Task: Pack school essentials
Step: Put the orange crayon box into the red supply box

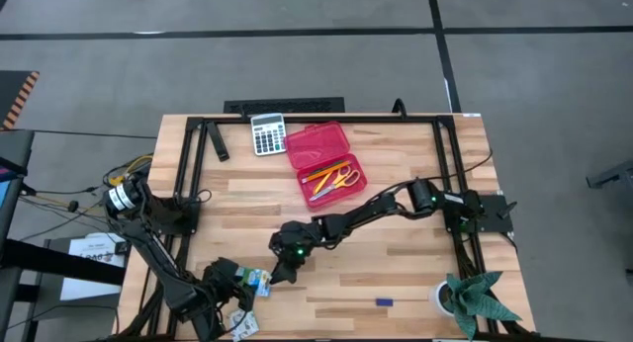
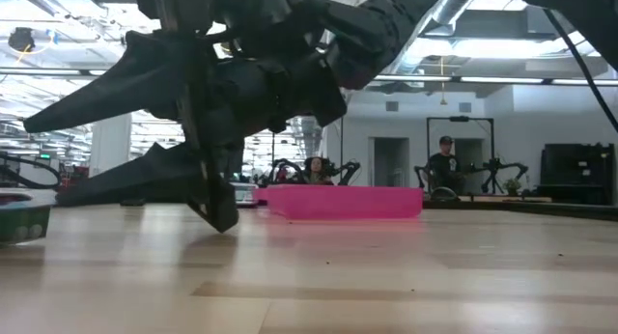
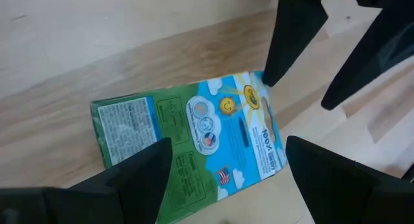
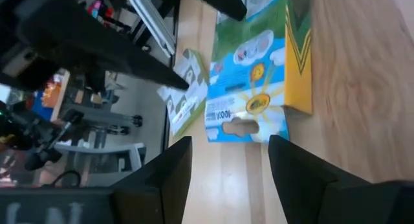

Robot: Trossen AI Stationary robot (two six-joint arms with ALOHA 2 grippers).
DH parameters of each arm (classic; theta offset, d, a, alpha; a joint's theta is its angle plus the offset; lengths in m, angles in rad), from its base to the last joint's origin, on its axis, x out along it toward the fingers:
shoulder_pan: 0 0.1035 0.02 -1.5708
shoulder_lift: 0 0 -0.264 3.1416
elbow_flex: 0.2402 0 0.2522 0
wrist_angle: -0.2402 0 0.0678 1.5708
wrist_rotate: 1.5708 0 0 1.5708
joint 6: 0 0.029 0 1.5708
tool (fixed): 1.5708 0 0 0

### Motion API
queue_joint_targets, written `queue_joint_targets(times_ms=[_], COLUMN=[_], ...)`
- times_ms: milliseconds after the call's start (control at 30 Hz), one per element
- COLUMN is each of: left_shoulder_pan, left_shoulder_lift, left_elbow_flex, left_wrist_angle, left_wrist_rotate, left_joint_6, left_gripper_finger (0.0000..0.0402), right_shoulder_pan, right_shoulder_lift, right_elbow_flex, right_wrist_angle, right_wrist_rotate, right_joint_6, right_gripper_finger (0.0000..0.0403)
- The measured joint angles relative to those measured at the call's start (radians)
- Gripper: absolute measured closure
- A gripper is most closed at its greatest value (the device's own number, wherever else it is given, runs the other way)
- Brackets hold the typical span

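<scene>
A green, blue and white printed packet (image 3: 194, 130) lies flat on the wood near the table's near left corner (image 1: 260, 281). My left gripper (image 3: 228, 146) is open over it, one finger on each side of its green end. My right gripper (image 4: 229, 143) is open too and faces the packet's blue hanger end (image 4: 246, 123) from the right. A second packet (image 1: 243, 325) lies at the near edge. The yellow-handled scissors (image 1: 343, 177) and thin pencils (image 1: 318, 176) lie in the red case (image 1: 318, 144). The tiny blue piece (image 1: 384, 302) rests on the bare table. My left gripper straddles the packet's green end from above, and I cannot tell whether a finger touches it. My right gripper has one fingertip (image 3: 268, 78) at the corner of the packet's blue end (image 3: 255, 88); whether it touches there I cannot tell.
The grey calculator (image 1: 267, 134) sits by the far edge, left of the open red case. A potted plant (image 1: 473, 298) stands at the near right corner. Black frame rails (image 1: 440, 154) run along both sides. People stand in the room behind (image 2: 444, 165).
</scene>
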Motion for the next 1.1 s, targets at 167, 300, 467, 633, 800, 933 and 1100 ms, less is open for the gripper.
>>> queue_joint_targets(times_ms=[167,300,467,633,800,933,1100], left_shoulder_pan=[-0.001,-0.013,-0.039,-0.038,-0.029,-0.022,-0.013], left_shoulder_lift=[0.000,0.000,0.000,0.000,0.000,-0.001,-0.002], left_elbow_flex=[0.000,0.009,0.012,0.012,0.012,0.012,-0.008], left_wrist_angle=[-0.001,-0.006,-0.008,-0.045,-0.035,-0.035,-0.009], left_wrist_rotate=[0.004,0.066,0.097,0.083,0.027,0.000,-0.002], left_joint_6=[0.000,-0.004,-0.016,-0.011,-0.004,-0.002,0.005], left_gripper_finger=[0.0105,0.0108,0.0123,0.0138,0.0141,0.0142,0.0142], right_shoulder_pan=[-0.027,-0.035,-0.030,-0.026,-0.017,-0.015,-0.010], right_shoulder_lift=[-0.018,-0.054,-0.046,-0.029,-0.027,-0.024,-0.023], right_elbow_flex=[-0.002,-0.005,-0.005,0.000,-0.001,-0.003,-0.003], right_wrist_angle=[-0.057,-0.106,-0.152,-0.152,-0.139,-0.091,-0.079], right_wrist_rotate=[-0.119,-0.089,-0.038,-0.020,-0.011,-0.009,0.014], right_joint_6=[0.000,-0.038,-0.059,-0.062,-0.063,-0.033,-0.034], right_gripper_finger=[0.0194,0.0194,0.0194,0.0194,0.0194,0.0194,0.0194])
